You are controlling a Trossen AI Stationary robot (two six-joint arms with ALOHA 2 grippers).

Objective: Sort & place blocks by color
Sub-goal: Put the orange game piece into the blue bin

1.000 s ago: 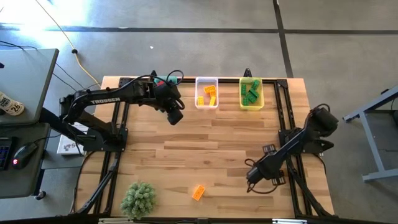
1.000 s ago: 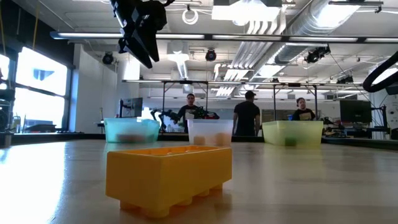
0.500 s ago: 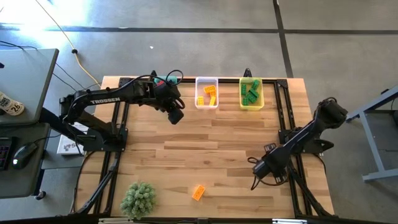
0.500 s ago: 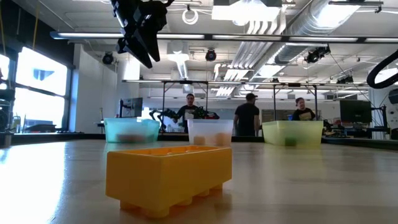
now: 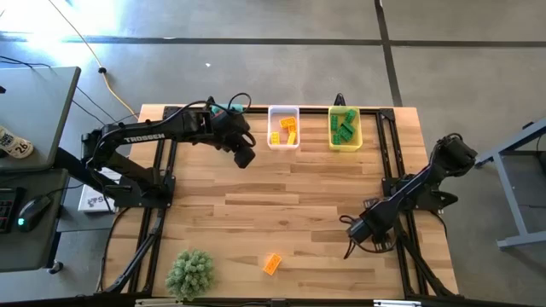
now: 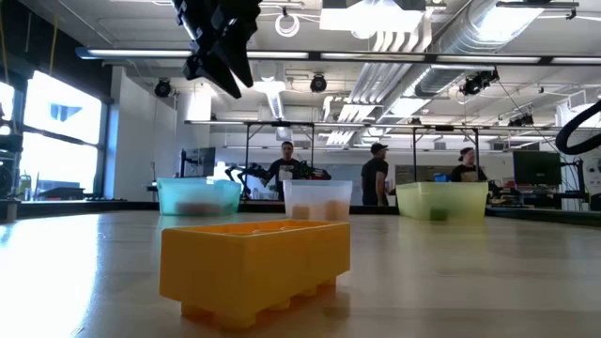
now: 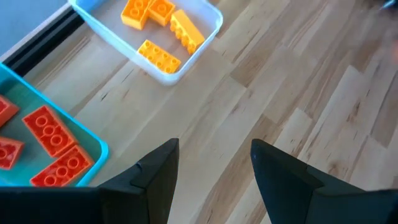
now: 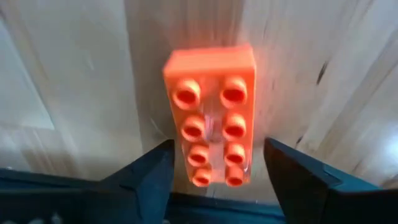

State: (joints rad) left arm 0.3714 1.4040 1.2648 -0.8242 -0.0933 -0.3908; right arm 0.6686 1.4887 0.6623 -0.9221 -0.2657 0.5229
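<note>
A red-orange block [image 8: 211, 118] lies flat on the table, studs up. My right gripper [image 8: 219, 152] points steeply down over its near end, open, with one finger on either side and a thin gap to each. In the high view this gripper [image 5: 352, 234] hides that block. A yellow-orange block [image 5: 271, 263] rests on its studs near the front edge [image 6: 254, 268]. My left gripper [image 5: 244, 156] hangs open and empty above the table [image 7: 214, 180], near the teal bin [image 7: 56, 143], which holds red-orange blocks.
A clear bin [image 5: 283, 128] with yellow-orange blocks and a yellow bin [image 5: 345, 128] with green blocks stand at the far edge. A fuzzy green plant ball [image 5: 189, 273] sits at the front left. People stand in the room beyond the table [image 6: 376, 178].
My right gripper has tipped more steeply downward and sunk a little toward the table, shifting slightly toward the right edge. My left gripper has stayed in place and tipped a little.
</note>
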